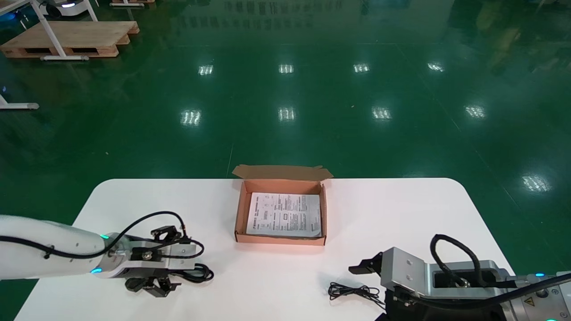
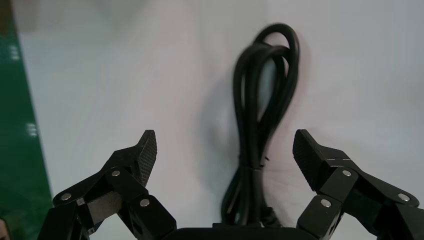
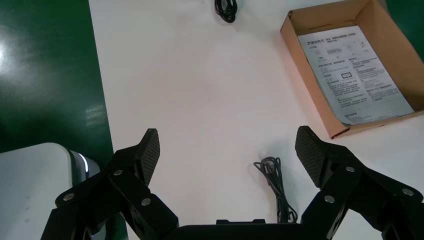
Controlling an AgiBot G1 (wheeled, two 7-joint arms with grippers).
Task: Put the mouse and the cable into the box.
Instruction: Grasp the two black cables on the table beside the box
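**White tabletop, brown box, two black cords beneath spread claws**

White and round-cornered, the tabletop [image 1: 401, 209] stands on a glossy green floor [image 1: 312, 89] and carries everything here. At its far edge, about midway across, sits the open brown cardboard box [image 1: 240, 214], its lid flap folded back away from the robot. A printed white paper sheet [image 1: 285, 214] lies flat on the box's bottom and covers most of it.

The left claw [image 2: 224, 149] hangs low over the near-left part of the tabletop with its fingers spread wide, gripping nothing. The right claw [image 3: 227, 150] is over the near-right part, also spread wide and empty.

The thick black cable [image 2: 255, 115], folded into a long looped bundle, lies on the tabletop directly under the left claw. It runs between the two finger pads and touches neither, and its looped end pokes out beyond the fingertips. It is well apart from the box.

The thin black cord [image 1: 352, 292], a small loose tangle, lies near the front edge just beside the right claw, below the gap between its fingers, and also outside the box.
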